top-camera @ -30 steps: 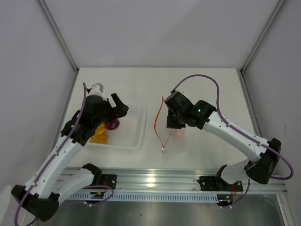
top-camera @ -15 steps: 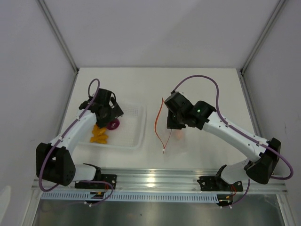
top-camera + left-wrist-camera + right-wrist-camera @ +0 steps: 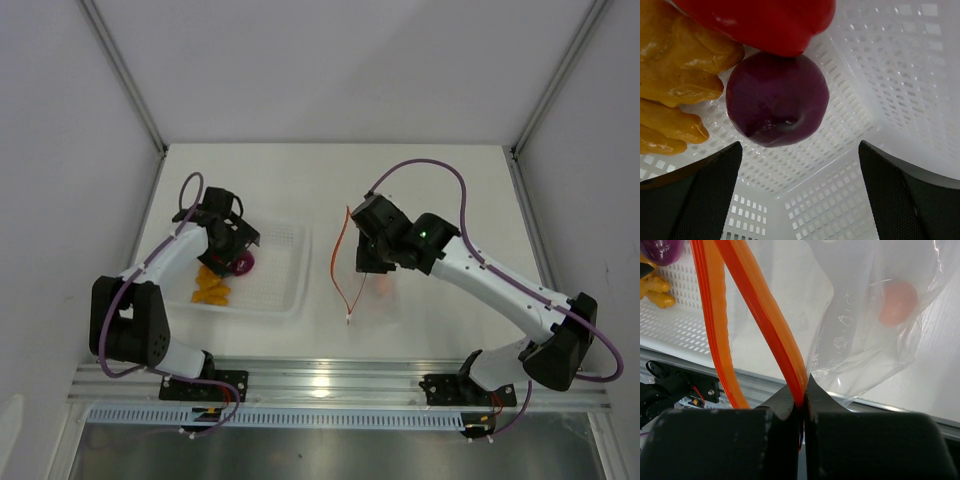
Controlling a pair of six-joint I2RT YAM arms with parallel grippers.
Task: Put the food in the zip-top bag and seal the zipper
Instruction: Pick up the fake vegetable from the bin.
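Note:
In the left wrist view the round purple food [image 3: 777, 97] lies on the tray floor, with the red pepper [image 3: 760, 20] behind it and the lumpy orange-yellow food [image 3: 675, 75] to its left. My left gripper [image 3: 800, 195] is open and empty just short of the purple piece; from above it [image 3: 232, 248] hangs over the purple food [image 3: 243, 264] and orange-yellow food [image 3: 210, 286], hiding the pepper. My right gripper [image 3: 802, 392] is shut on the zipper [image 3: 760, 315] of the zip-top bag [image 3: 865, 325] and holds it up [image 3: 372, 256]; the zipper [image 3: 336, 265] bows open.
The food sits in a rigid clear tray [image 3: 280, 275] with a perforated base, left of the bag. A salmon-orange blob [image 3: 897, 302] shows through the bag's film. The metal rail [image 3: 330, 385] runs along the table's near edge.
My left arm has folded back, and its gripper has come down into the tray close to the food. The right arm and bag have not moved.

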